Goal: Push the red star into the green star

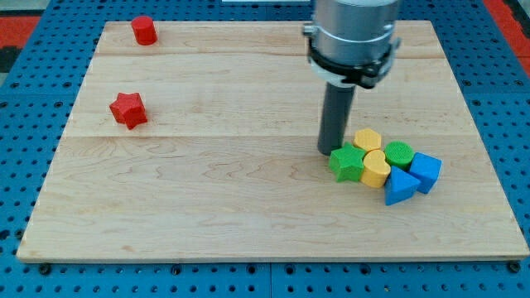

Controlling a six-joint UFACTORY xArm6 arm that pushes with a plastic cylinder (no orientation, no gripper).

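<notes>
My tip (329, 152), a bare rod without fingers, touches the green star (346, 164); the red star (128, 110) sits well apart at the tabletop's (207, 207) left.

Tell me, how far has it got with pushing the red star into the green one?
Nothing looks done yet: the red star sits far off at the view's left, apart from the green star. In hand: my tip stands right beside the green star's upper left, in the cluster of yellow, green and blue blocks. Left: get behind the red star and push it across the board to the green star.
</notes>
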